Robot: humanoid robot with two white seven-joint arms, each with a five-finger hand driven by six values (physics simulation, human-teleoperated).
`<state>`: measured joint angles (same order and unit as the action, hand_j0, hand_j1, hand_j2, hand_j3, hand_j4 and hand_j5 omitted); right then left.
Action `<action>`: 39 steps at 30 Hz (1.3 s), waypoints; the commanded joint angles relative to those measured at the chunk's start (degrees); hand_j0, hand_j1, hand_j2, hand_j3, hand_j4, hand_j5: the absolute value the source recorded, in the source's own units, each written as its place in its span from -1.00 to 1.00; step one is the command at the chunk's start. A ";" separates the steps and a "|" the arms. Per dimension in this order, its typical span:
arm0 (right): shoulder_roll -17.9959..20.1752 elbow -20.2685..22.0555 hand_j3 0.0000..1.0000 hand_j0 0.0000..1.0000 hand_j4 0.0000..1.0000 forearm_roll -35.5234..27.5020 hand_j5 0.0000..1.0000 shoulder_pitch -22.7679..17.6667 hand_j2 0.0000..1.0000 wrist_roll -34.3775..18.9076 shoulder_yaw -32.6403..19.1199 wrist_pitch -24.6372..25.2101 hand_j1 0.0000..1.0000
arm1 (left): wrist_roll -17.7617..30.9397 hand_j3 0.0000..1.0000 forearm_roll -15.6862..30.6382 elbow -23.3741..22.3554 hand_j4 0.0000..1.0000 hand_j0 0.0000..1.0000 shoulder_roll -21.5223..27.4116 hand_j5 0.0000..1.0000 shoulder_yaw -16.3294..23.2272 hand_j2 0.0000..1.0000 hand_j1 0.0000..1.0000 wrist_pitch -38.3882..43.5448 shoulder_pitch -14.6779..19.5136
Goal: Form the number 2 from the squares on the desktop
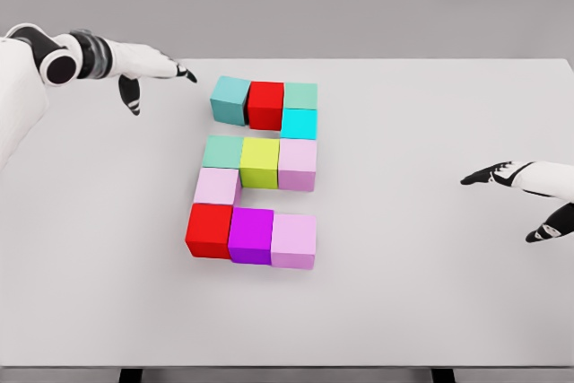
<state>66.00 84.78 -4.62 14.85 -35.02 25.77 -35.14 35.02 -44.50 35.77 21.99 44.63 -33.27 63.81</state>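
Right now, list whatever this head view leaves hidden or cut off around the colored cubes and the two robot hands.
- Right robot hand: its arm is cut off by the picture's right edge.
- Left robot hand: the upper arm runs out past the left edge.
- Cube figure: the far sides and undersides are hidden by the cubes themselves.
- Table: its legs are cut off at the bottom edge.

High head view onto table (pixel 430 311)

Pale grey table (pixel 430 302) bearing eleven coloured cubes (pixel 258 163) set in a 2.
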 commanded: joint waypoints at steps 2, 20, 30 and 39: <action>0.09 0.03 1.00 1.00 1.00 -0.39 1.00 0.00 1.00 0.02 -0.02 0.14 1.00 | -0.02 1.00 -0.06 0.00 1.00 1.00 0.60 1.00 0.10 1.00 1.00 -1.73 0.00; 0.09 0.03 1.00 1.00 1.00 -0.39 1.00 0.00 1.00 0.02 -0.02 0.14 1.00 | -0.02 1.00 -0.06 0.35 1.00 1.00 -0.63 1.00 3.71 1.00 1.00 -1.73 -0.88; 0.09 0.03 1.00 1.00 1.00 -0.31 1.00 0.00 1.00 0.02 -0.02 0.14 1.00 | -0.02 1.00 -0.06 0.96 1.00 1.00 -0.81 1.00 4.23 1.00 1.00 -1.73 -1.32; 0.09 0.03 1.00 1.00 1.00 -0.31 1.00 0.00 1.00 0.02 -0.02 0.14 1.00 | -0.02 1.00 -0.06 2.72 1.00 1.00 -1.16 1.00 4.15 1.00 1.00 -1.73 -1.41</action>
<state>65.99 84.80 -4.53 14.85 -35.02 25.77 -35.14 35.02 -44.71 38.05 20.86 48.96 -35.13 62.40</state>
